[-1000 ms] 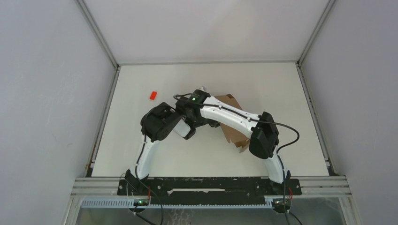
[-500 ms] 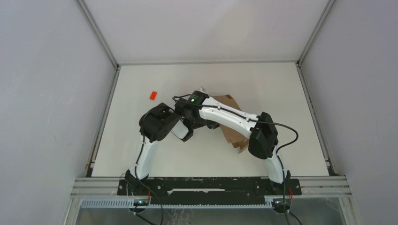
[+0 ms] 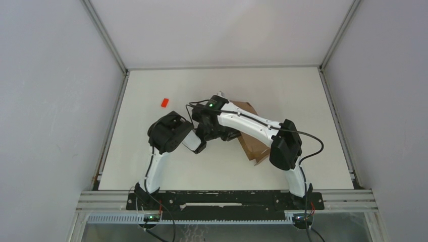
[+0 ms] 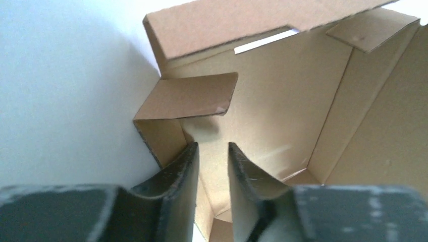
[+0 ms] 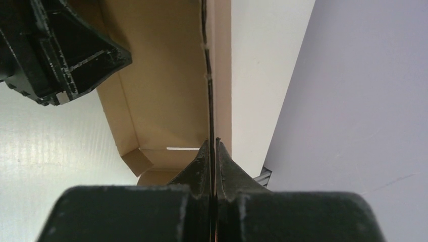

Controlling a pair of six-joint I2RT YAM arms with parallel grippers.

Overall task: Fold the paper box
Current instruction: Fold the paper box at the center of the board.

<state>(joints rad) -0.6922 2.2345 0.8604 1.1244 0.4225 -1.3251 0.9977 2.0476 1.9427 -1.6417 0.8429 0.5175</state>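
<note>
Right of centre on the white table (image 3: 303,101), I've got the paper box (image 3: 252,143) lying partly under my right arm, its brown card poking out on both sides of the forearm. Through the right wrist camera, the right gripper (image 5: 212,143) is pinched tight on a thin upright wall of the box, the 2 fingers meeting edge-on with the card running straight up between them. Beyond that wall I see the box floor, a short white slit (image 5: 182,148) near the far corner, and the black body of my other gripper at upper left. Over on the left wrist camera, the left gripper (image 4: 212,148) reaches into the open box beside a corner. Its 2 fingers (image 4: 188,166) stand apart with a narrow gap between them, and I can't make out any card caught in that gap. Ahead of them a small flap (image 4: 186,96) is folded inward off the corner, and a longer wall leans over the top with a white slit (image 4: 262,41) under it. Far left on the table, well apart from everything, sits a tiny red block (image 3: 164,102).
</note>
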